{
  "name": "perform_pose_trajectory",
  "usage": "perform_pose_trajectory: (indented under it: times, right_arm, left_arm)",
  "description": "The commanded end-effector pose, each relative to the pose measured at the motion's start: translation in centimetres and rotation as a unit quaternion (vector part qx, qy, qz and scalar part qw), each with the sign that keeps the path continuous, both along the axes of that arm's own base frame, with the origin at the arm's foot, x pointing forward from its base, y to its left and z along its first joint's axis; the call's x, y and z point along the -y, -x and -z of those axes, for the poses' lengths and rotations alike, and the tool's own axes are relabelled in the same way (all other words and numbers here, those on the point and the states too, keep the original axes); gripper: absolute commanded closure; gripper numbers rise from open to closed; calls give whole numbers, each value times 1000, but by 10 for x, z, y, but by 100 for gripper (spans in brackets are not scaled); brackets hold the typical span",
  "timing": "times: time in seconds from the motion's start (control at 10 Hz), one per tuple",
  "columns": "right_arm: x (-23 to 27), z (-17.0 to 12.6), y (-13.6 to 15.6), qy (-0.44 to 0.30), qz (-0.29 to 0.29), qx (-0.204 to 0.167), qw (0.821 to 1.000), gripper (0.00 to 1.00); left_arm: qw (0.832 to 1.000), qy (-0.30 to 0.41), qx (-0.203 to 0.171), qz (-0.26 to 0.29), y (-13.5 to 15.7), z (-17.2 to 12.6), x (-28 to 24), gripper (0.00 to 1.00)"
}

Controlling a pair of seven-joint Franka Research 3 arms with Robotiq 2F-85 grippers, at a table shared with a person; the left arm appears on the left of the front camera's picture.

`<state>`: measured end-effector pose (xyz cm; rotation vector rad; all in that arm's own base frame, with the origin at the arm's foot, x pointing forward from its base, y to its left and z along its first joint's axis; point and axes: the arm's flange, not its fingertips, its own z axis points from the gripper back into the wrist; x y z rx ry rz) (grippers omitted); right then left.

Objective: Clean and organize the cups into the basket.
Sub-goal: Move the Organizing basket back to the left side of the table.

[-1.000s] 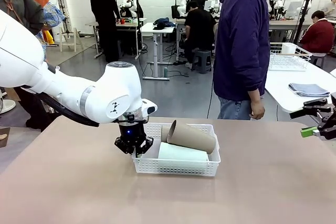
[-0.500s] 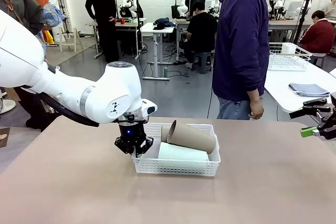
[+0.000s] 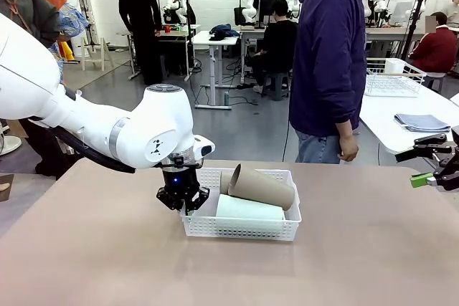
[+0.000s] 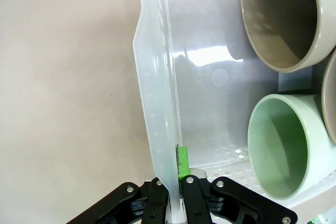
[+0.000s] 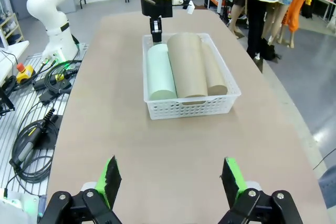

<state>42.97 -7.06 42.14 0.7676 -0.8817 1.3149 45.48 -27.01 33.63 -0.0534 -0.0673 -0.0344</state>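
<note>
Table: wide tan top, person in a dark hooded top standing at far edge, arm hanging, not touching anything

Basket: shallow white plastic, lattice-perforated sides, sits near table middle, slightly toward far side. Right wrist view shows it lengthwise with three cups lying side by side inside, all parallel to long side, open ends toward left arm

Left arm comes in from picture left; left gripper points down at basket's left short end. Left wrist view: fingers pinched onto the basket wall, one green pad inside the wall, other finger outside, jaws nearly together with only the thin plastic rim between

Right gripper: spread wide, green pads far apart, nothing between them, hovering above bare table well back from basket; front view has it at right edge, off to the side

Cups: tall tapered matte tumblers, no handles. Tan cup rides highest, on top in front view; right wrist view shows it in the middle. Mint green cup lies low along near side. Second tan cup along far side, mostly hidden in front view. Left wrist view looks into the open mouths: mint rim nearer the pinching fingers, tan mouth farther along
</note>
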Motion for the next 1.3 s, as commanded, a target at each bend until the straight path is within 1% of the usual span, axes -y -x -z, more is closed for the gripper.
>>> perform_pose_trajectory:
  times: [0.0, 0.7, 0.8, 0.9, 1.0, 1.1, 1.2]
  right_arm:
    - [0, -3, 1, 3, -1, -1, 1000, 0]
    - [0, 0, 0, 0, 0, 0, 1000, 0]
    - [21, 0, -4, -43, 52, -45, 997, 0]
    - [37, -2, 4, -103, 93, -109, 984, 0]
    - [54, -9, 10, -184, 144, -161, 959, 0]
    - [71, -13, 19, -251, 193, -241, 917, 0]
    - [89, -12, 38, -267, 237, -322, 877, 0]
  left_arm:
    - [1000, -1, 0, 2, 1, 0, 1, 100]
    - [1000, -1, 0, 2, 1, 0, 1, 100]
    - [1000, -1, 0, 2, 1, 0, 1, 100]
    - [1000, -1, 0, 2, 1, 0, 1, 100]
    - [1000, -1, 0, 2, 1, 0, 1, 100]
    - [1000, -1, 0, 2, 1, 0, 1, 100]
    - [1000, -1, 0, 2, 1, 0, 1, 100]
